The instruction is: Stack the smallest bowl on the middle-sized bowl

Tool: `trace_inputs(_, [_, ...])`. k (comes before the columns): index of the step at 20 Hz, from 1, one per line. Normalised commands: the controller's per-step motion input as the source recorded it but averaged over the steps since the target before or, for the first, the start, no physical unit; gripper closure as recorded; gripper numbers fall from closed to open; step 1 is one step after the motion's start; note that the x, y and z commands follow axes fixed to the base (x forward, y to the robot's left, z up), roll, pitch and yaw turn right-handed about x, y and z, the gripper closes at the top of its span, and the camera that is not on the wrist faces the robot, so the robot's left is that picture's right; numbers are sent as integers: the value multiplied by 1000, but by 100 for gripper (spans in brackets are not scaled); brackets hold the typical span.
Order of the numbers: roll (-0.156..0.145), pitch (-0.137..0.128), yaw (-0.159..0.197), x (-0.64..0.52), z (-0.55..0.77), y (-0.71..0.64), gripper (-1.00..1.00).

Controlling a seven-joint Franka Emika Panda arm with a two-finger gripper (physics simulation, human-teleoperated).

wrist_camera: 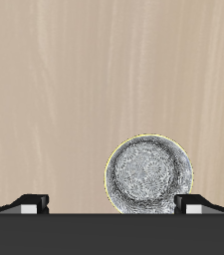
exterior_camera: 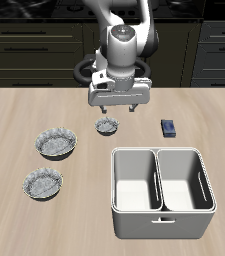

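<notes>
My arm hangs over the surface (exterior_camera: 14,110) beside a two-bay bin (exterior_camera: 162,190). Two wider bowls sit toward the front edge: the darker one (exterior_camera: 56,142), then the paler target bowl (exterior_camera: 42,183) nearest that edge. My tool (exterior_camera: 119,106) hovers open and empty above the smallest bowl (wrist_camera: 149,176), which sits off-centre between its fingers (wrist_camera: 30,202). Descending from here, I judge a fingertip could land on the rim and tip or skid it.

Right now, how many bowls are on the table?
3. The smallest bowl sits under the gripper; the darker, deeper bowl lies beside it; the middle-sized bowl is nearer the table's front edge. None seems hidden.
</notes>
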Motion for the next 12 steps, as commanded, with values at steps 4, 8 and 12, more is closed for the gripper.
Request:
trace_inputs(4, [13, 25, -7, 6, -127, 68, -100])
trace_inputs(8, [-4, 39, -14, 34, -159, 6, -100])
trace_inputs(12, [2, 54, 9, 31, -221, -8, -100])
